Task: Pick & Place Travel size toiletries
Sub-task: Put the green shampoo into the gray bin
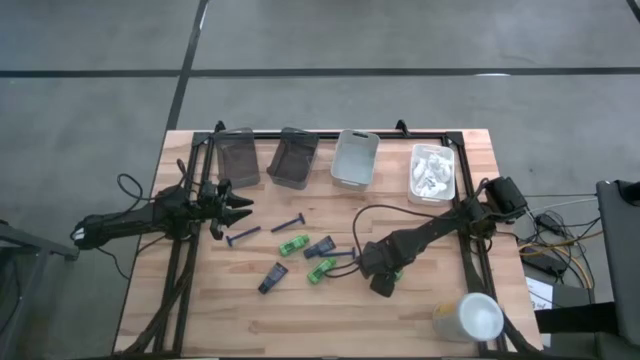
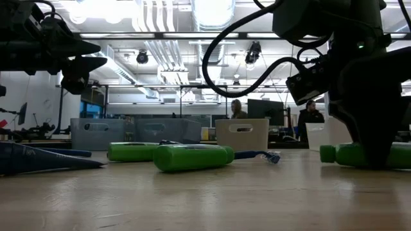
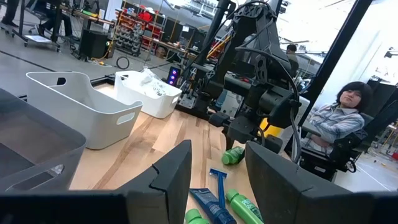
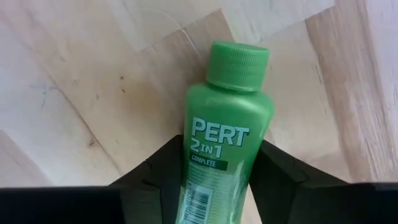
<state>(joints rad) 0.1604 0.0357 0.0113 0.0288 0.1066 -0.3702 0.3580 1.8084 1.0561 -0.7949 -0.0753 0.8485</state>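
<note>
1. Small green shampoo bottle (image 4: 225, 140) lying flat on the table (image 1: 420, 320), cap pointing away from the right wrist; likely light, stiff-walled, smooth and somewhat slippery, prone to rolling.
2. Best taken across the straight middle of the body, below the ribbed cap, square to its length so it cannot squirt out.
3. Right pincer (image 1: 385, 272) down at the table, spread, one finger along each flank of that bottle; no lift visible.
4. Left pincer (image 1: 232, 208) spread and holding nothing, hovering near the grey bins (image 1: 265, 158).
5. Counted: three green bottles, two more loose (image 1: 293, 244) (image 1: 320, 270); three dark blue razors (image 1: 290, 222) (image 1: 243, 236); two dark blue tubes (image 1: 272, 278) (image 1: 320, 246).
6. White packets (image 1: 430, 165) heaped in the clear bin (image 1: 452, 172); too jumbled to count.
</note>
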